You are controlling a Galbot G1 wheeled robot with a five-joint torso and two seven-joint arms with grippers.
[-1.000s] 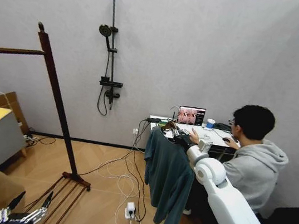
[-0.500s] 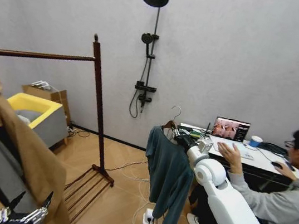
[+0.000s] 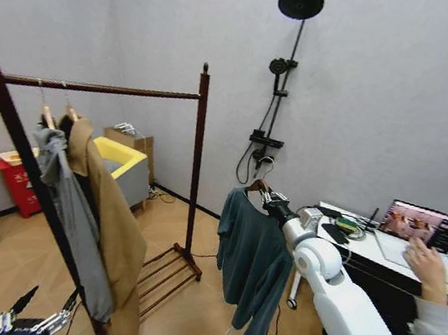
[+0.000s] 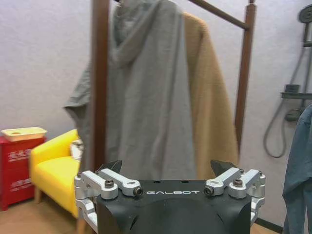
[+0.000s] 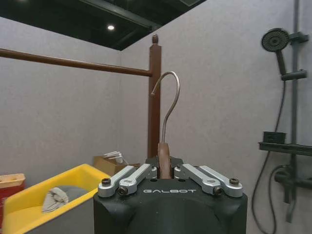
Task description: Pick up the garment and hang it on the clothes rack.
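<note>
Head view has swung toward the clothes rack [image 3: 193, 163]; right gripper [image 3: 273, 204] still clamps the garment [image 3: 251, 260].

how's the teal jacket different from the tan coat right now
The teal jacket hangs from the right end effector, off the clothes rack; the tan coat hangs on the rack's top bar. The jacket is shorter and darker; the coat is longer. Both hang on hangers.

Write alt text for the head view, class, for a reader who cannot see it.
The right gripper, out ahead, holds a teal garment by its wooden hanger. To its left stands the clothes rack, where a grey jacket and tan coat hang.
</note>
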